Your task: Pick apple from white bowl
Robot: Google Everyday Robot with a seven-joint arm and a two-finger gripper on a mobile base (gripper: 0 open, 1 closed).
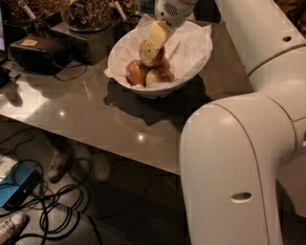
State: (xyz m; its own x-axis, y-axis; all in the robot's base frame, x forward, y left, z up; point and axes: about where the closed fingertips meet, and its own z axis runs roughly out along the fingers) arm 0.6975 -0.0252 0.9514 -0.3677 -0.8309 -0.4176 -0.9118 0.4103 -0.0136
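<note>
The white bowl, lined with crinkled white paper, stands on the grey table at the top centre. It holds several red apples. The apple sits on top of the pile, above two lower apples. My gripper reaches down into the bowl from above. One pale yellowish finger lies across the front of the top apple; the other finger is hidden behind it. The gripper is open at this apple.
Dark containers of nuts stand behind the bowl at the top left, with a black device and its cables beside them. My white arm fills the right side. Cables and a blue box lie on the floor under the table edge.
</note>
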